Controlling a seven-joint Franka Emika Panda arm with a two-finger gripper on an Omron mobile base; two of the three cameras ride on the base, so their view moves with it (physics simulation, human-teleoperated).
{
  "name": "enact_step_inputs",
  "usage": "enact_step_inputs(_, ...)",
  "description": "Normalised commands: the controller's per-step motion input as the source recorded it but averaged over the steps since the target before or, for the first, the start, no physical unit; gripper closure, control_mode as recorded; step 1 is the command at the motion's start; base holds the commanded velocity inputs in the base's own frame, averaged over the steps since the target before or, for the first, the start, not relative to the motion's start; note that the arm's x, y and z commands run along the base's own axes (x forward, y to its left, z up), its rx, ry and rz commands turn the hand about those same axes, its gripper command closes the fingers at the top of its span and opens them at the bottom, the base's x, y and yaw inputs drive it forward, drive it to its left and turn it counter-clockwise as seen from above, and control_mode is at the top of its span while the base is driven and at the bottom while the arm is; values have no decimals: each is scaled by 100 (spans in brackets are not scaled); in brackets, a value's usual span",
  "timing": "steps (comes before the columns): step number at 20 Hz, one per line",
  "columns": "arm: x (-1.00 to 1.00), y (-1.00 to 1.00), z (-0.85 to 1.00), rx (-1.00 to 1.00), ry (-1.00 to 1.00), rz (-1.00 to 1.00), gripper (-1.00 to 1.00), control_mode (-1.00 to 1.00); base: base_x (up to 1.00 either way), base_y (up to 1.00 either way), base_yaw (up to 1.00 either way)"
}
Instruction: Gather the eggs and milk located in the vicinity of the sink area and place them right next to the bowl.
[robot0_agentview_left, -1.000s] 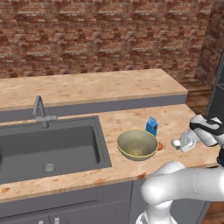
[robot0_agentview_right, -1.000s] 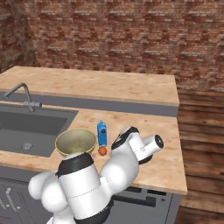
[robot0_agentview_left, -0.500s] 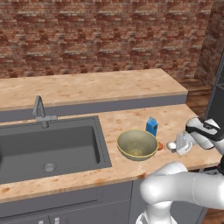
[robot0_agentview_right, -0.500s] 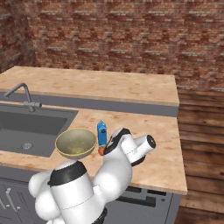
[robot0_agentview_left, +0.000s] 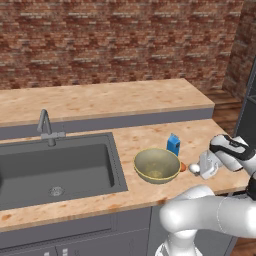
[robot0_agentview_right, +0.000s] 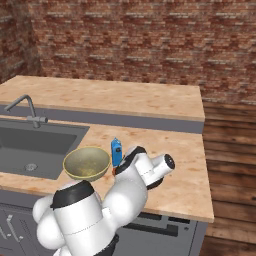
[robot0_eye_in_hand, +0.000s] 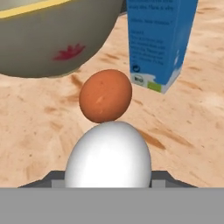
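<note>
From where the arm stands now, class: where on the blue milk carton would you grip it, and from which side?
Grip the milk carton across its flat side walls, mid-body, coming from above. It stands upright, with the bowl close on one side and a brown egg before it, so a level approach looks crowded.

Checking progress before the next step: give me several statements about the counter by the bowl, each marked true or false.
1. The milk carton stands upright beside the bowl. True.
2. The white egg lies in the sink. False: it sits between the jaws of the gripper, over the counter.
3. A brown egg lies on the counter by the bowl. True.
4. The bowl holds both eggs. False: both are outside it.
5. The milk carton is red. False: blue.
</note>
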Motion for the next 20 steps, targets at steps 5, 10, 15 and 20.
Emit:
enact_step_inputs(5,0,0,2,0,0,11,100,-100,0,0,0)
enact_step_inputs(10,0,0,3,0,0,13,100,-100,0,0,0)
enact_step_inputs(15,0,6,1,0,0,13,100,-100,0,0,0)
enact_step_inputs(20,0,21,0,0,0,8,100,-100,0,0,0)
